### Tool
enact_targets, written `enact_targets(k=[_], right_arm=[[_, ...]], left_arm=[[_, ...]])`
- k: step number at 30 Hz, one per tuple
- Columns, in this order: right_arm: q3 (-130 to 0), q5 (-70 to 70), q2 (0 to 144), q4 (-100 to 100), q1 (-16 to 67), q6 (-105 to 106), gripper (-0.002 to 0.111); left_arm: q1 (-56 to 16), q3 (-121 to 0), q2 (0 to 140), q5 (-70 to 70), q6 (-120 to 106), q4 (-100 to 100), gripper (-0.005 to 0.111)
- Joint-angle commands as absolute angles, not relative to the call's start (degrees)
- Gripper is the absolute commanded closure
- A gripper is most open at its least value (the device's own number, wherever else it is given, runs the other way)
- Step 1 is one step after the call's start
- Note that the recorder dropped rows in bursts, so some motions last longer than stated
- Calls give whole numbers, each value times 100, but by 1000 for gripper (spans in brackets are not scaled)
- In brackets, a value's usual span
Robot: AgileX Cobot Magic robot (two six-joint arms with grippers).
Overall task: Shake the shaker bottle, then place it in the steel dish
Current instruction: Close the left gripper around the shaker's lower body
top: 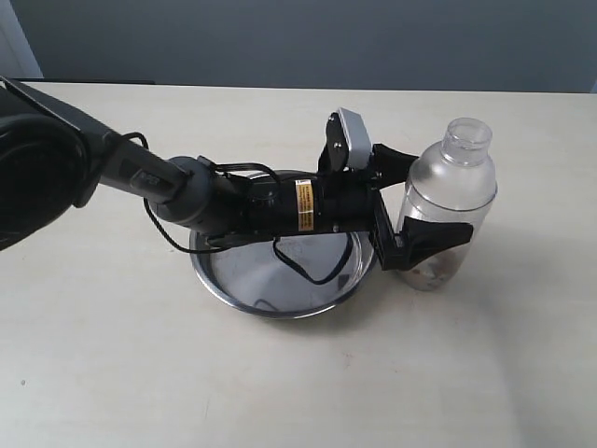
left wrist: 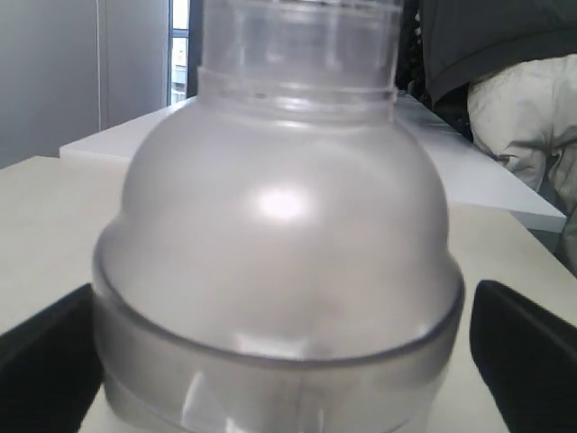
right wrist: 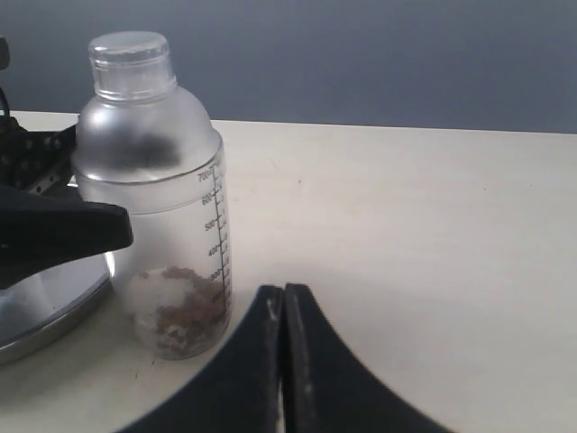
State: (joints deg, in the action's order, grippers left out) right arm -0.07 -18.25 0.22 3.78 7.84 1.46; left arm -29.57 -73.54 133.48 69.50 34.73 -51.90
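Frosted plastic shaker bottle [top: 452,187]; glossy steel dish [top: 244,278] (mirror-bright).

Pale beige counter [top: 112,373], round steel dish [top: 270,313] resting near its centre, clear shaker bottle [top: 452,182] standing upright just beside the dish at three o'clock

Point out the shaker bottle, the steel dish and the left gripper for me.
shaker bottle [top: 454,182]: exterior view, on its frosted dome.
steel dish [top: 280,311]: exterior view, on its near rim.
left gripper [top: 440,194]: exterior view, midway between its fingertips, over the bottle's body.
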Motion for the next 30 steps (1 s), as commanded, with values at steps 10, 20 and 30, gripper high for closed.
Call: enact_targets(k=[10,20,30], right_arm=[[0,-1749,0,370,804,149,109],[0,-1749,0,370,804,149,109],[0,-1749,0,370,804,149,109]], left_arm=[[-3080,-7411,13365,6895,3442,-5331,2],[-3115,-7411,13365,6529,3501,-5095,2],[-3351,-7615,13513,6247,3558,-4730,3]])
